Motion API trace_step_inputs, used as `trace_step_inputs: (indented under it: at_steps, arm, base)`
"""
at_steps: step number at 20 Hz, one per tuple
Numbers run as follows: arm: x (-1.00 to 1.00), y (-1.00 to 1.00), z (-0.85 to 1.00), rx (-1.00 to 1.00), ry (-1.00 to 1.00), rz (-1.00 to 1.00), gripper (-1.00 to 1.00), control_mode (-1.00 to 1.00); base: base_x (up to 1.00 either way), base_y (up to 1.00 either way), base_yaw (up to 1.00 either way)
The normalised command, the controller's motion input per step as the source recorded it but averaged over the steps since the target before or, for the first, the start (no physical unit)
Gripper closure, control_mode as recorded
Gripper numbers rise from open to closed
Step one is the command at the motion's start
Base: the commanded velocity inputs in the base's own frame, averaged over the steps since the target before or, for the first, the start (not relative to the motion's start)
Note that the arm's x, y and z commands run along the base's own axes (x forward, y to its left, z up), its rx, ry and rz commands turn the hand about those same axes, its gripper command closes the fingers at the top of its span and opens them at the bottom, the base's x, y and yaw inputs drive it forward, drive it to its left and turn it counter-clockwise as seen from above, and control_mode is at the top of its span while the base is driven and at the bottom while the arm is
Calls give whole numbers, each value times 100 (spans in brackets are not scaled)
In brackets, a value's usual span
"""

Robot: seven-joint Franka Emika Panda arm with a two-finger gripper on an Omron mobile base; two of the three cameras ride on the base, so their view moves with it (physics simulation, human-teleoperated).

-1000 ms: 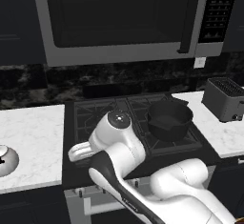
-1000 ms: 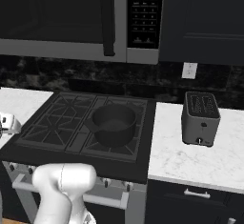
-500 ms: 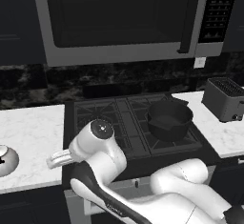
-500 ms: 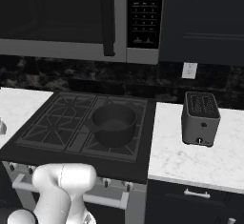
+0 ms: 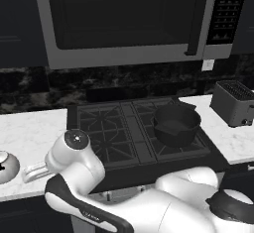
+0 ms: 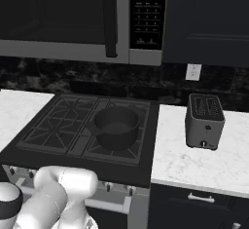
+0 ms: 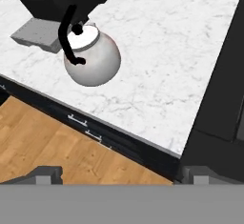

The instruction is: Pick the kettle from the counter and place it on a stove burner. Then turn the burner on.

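Observation:
The kettle (image 7: 90,55), round and pale with a black arched handle and lid knob, stands on the white marble counter (image 7: 167,51) near its front edge. My gripper (image 7: 122,175) is open, hovering off the counter's edge, short of the kettle and apart from it, with nothing between its fingertips (image 7: 46,173). In the left base view the kettle (image 5: 6,166) sits at the far left of the counter (image 5: 30,130), and my white hand (image 5: 34,171) reaches toward it. An empty stove burner (image 5: 101,123) lies on the cooktop's left half, also in the right base view (image 6: 53,125).
A wide black pot (image 5: 176,125) occupies the right front burner. A dark toaster (image 5: 234,102) stands on the right counter. A grey block (image 7: 35,35) lies behind the kettle. Dark cabinet fronts (image 7: 95,135) and wooden floor (image 7: 52,144) lie below the counter edge.
The arm has swung left and lower across the stove front toward the kettle. The kettle and pot have not moved. The gripper stays open.

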Motion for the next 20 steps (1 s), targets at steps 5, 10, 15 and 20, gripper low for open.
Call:
trace_step_inputs:
  at_steps: [5, 10, 15, 20]
  arm:
    - [4, 67, 0, -5, 0, 1, -100, -100]
    - [22, 43, 0, -4, 2, 0, -100, -100]
    - [25, 22, 0, 0, 0, -6, -100, -100]
    - [22, 36, -1, 0, 0, -6, -100, -100]
  base:
    - [0, 0, 0]
    - [0, 0, 0]
    - [0, 0, 0]
    - [0, 0, 0]
